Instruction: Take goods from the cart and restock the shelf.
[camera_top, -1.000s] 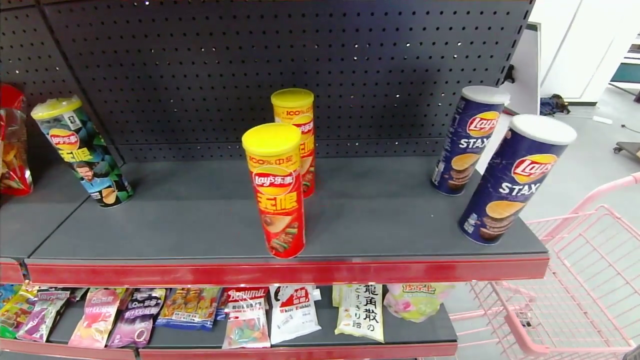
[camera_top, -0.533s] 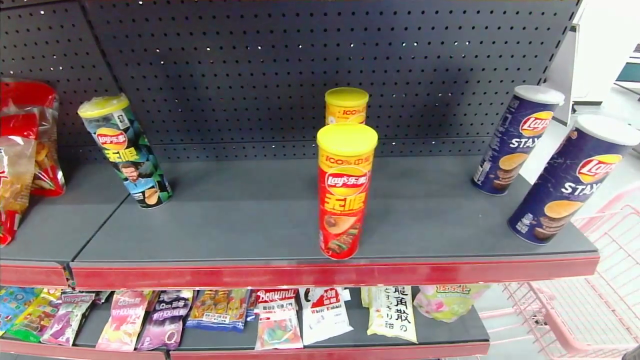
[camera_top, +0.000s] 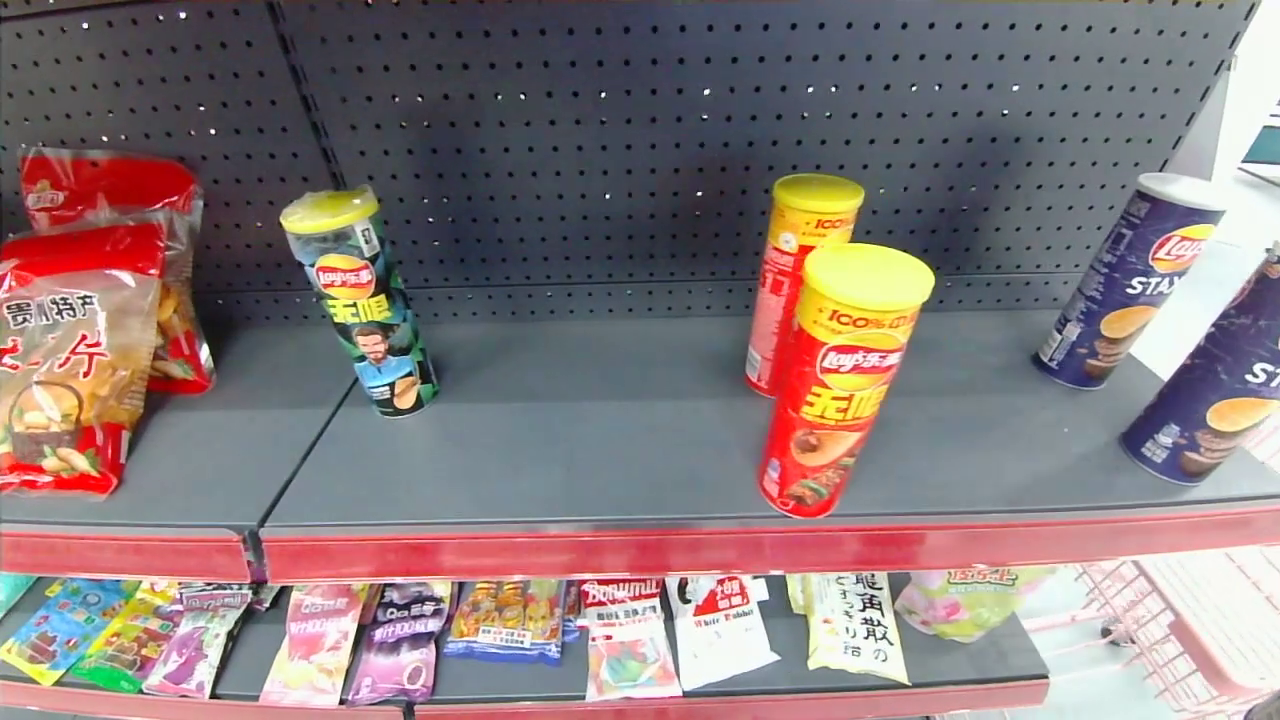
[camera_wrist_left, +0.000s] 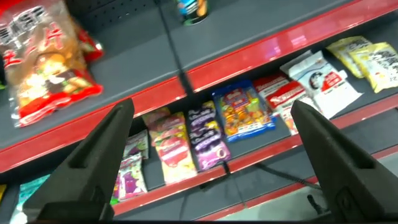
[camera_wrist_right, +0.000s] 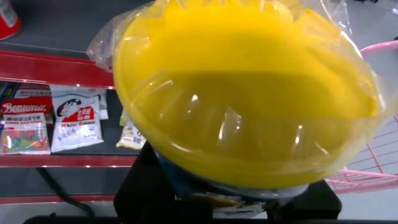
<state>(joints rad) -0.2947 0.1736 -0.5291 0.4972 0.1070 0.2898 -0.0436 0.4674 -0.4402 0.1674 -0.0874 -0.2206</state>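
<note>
While my right hand (camera_wrist_right: 227, 200) is clenched around a crisp can (camera_wrist_right: 249, 93), the can's yellow lid, under clear wrap, faces the wrist camera. I hold the can out in front of the shelf (camera_wrist_right: 43, 67), off its red front edge, with the pink cart (camera_wrist_right: 373, 177) close beside it.

My left hand (camera_wrist_left: 211, 155) is released, its two dark fingers spread wide with nothing between them, and it hangs before the lower shelf row of snack packets (camera_wrist_left: 239, 112).

On the upper board of the shelf, a green-and-black can (camera_top: 360, 300) stands upright toward my left, near the pegboard back. Two red cans stand right of the middle: the front red can (camera_top: 845, 380) near the edge, the rear red can (camera_top: 795, 270) just behind it. Two blue cans stand at my far right, the rear blue can (camera_top: 1125, 280) near the back and the front blue can (camera_top: 1215, 390) near the edge. Red snack bags (camera_top: 75, 370) sit on the neighbouring board at my far left.
</note>
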